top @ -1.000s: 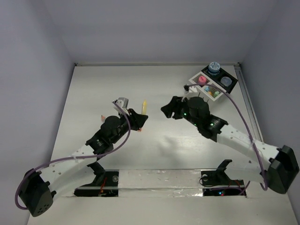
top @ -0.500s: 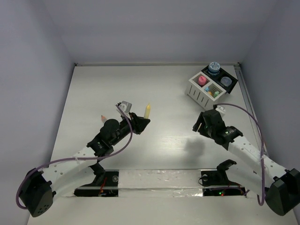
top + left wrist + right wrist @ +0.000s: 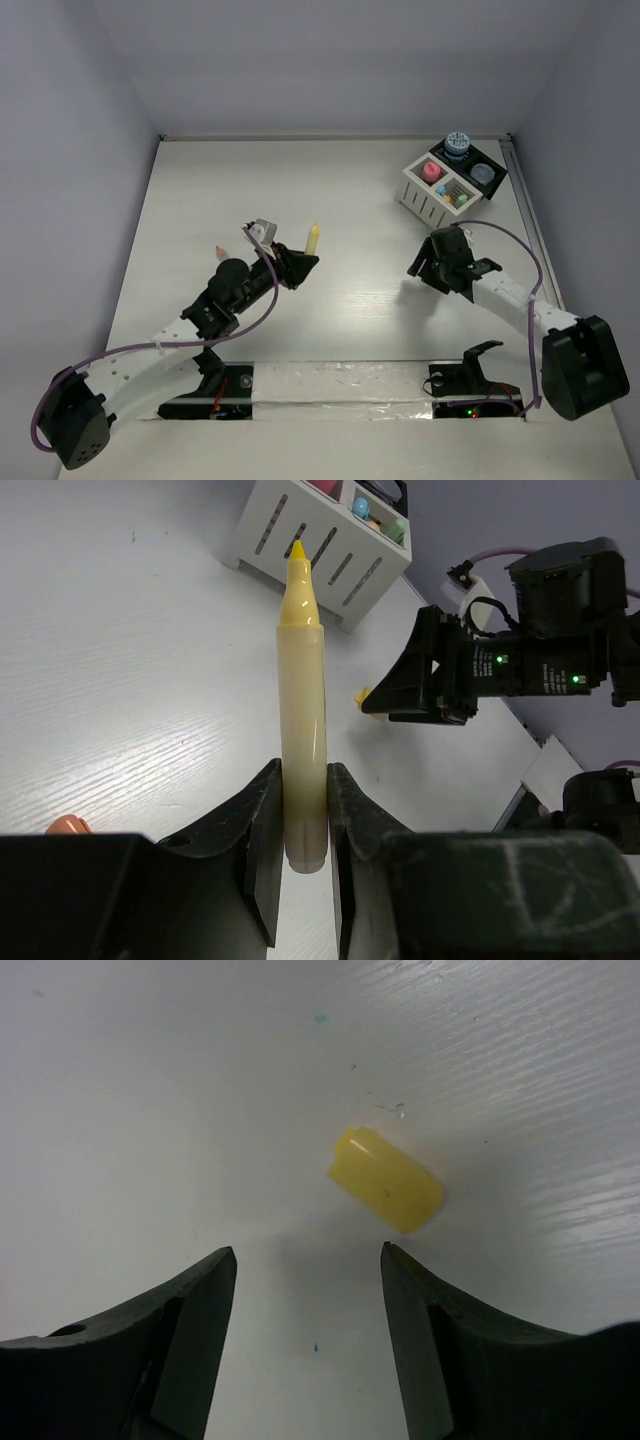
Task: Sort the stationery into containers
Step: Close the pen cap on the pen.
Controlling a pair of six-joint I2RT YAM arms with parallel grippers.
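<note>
Holding a yellow marker (image 3: 302, 680) by its blunt lower end, my left gripper (image 3: 303, 810) is closed on it, one finger (image 3: 262, 830) pressed to each side of the barrel. The marker is uncapped and its pointed tip aims away from my wrist toward the white slatted box (image 3: 320, 545). From above, the left gripper (image 3: 290, 265) sits near the middle of the bench (image 3: 350, 180), with the marker (image 3: 314, 237) sticking out beyond it toward the far side. A small orange item (image 3: 221, 247) lies on the bench just left of that arm; the left wrist view catches only its edge (image 3: 68, 825), so I cannot tell what it is.

My right gripper (image 3: 307, 1255) is spread open and holds nothing. It hangs low over the bench, and a short yellow cap (image 3: 387, 1179) lies on its side just past the fingertips, touching neither finger and nearer the right one. In the overhead view the right gripper (image 3: 428, 262) is on the right half of the bench, below the box and close to it.

The white slatted box (image 3: 430, 200) stands at the far right corner, joined to a black tray section (image 3: 497, 180). A pink-capped bottle (image 3: 432, 171) stands in one white compartment, and a few small coloured pieces (image 3: 455, 198) fill the next. A blue-patterned pot (image 3: 457, 143) sits at the tray's far end.
</note>
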